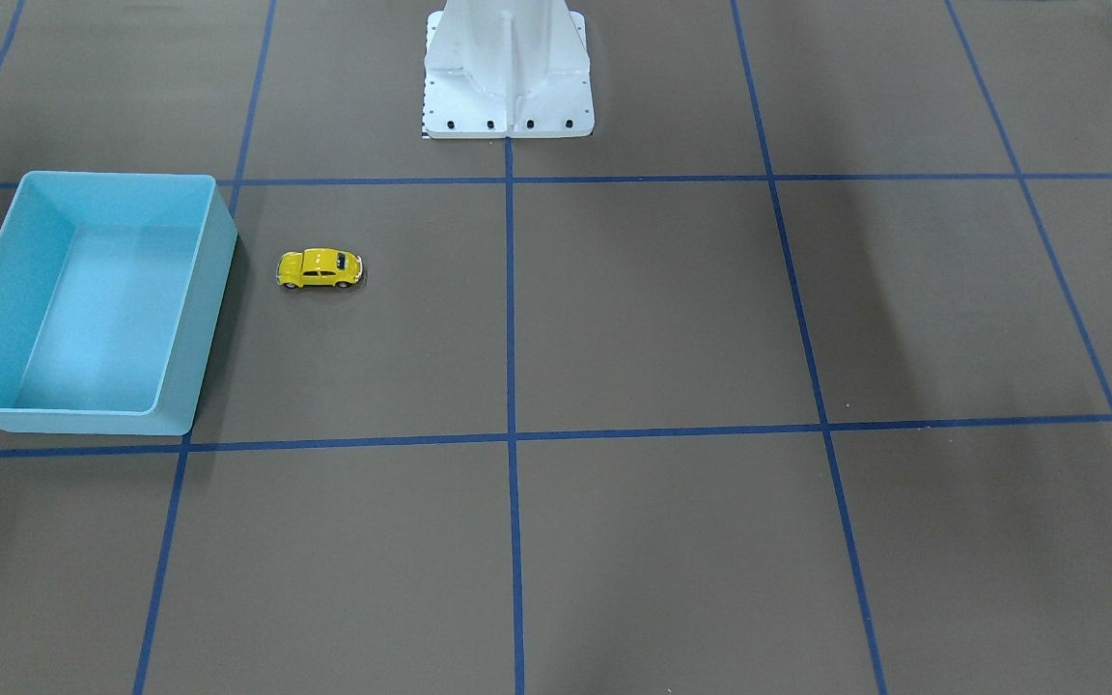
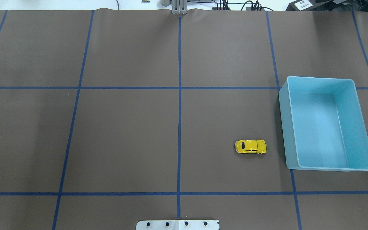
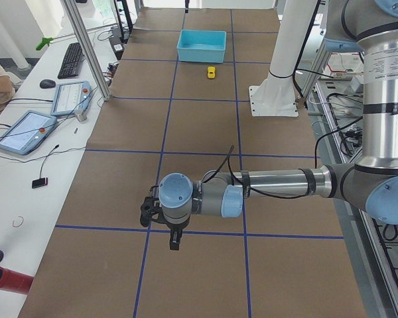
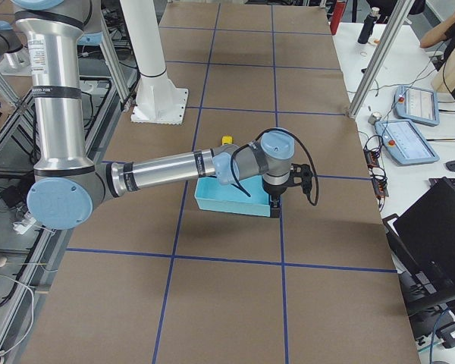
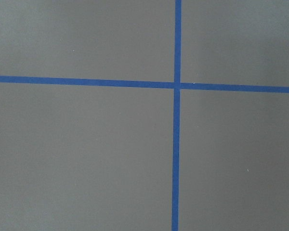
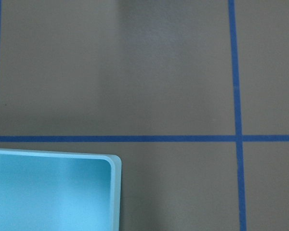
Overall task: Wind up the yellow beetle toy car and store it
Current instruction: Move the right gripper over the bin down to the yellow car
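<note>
The yellow beetle toy car [image 1: 320, 268] stands on its wheels on the brown table, a short way from the empty light-blue bin [image 1: 201, 328]. Both show in the overhead view, the car [image 2: 250, 146] to the left of the bin [image 2: 283, 124]. The car also shows small in the left view [image 3: 211, 71] and in the right view [image 4: 227, 139]. My left gripper [image 3: 174, 240] hangs over bare table far from the car. My right gripper [image 4: 275, 208] hangs by a corner of the bin [image 4: 235, 199]. I cannot tell whether either gripper is open or shut.
The white post stands at the table's middle edge. Blue tape lines [image 2: 179, 95] divide the table. The right wrist view shows the bin's corner [image 6: 113, 192]. Operator desks with tablets [image 3: 26, 129] and metal posts [image 3: 86, 53] line the far side.
</note>
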